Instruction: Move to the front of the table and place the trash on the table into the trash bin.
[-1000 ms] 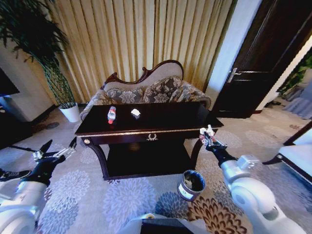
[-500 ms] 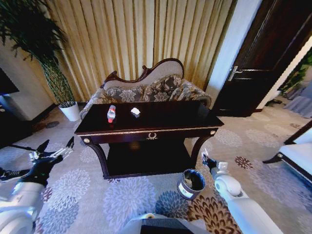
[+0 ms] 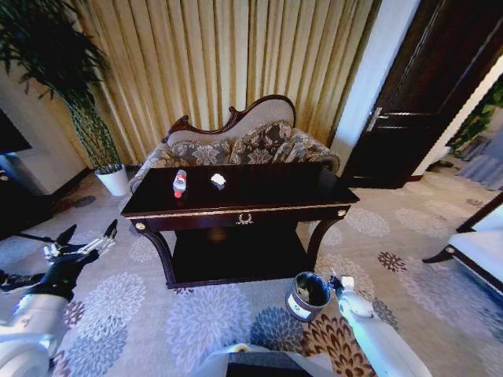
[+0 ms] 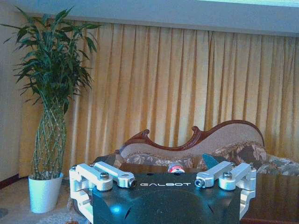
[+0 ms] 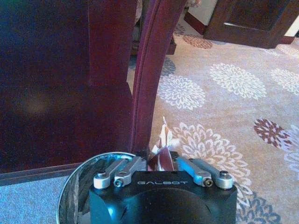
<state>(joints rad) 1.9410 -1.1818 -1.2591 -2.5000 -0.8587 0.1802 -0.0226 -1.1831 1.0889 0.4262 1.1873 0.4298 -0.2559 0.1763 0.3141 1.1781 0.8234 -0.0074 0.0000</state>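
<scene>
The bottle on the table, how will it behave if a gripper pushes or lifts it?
The bottle lies on its side on the glossy table, so a push would probably roll or slide it. It looks like clear thin plastic, so probably light, and it may dent under a firm squeeze. Its round body could slip between fingers.

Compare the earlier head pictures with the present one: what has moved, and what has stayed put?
The right gripper, now starting to open on a pinkish crumpled wrapper, has dropped from beside the dark-brown glossy table's right corner to the rim of the small round dark trash bin. The left gripper stays open at the left; the clear red-labelled bottle and white crumpled paper remain on the table.
</scene>
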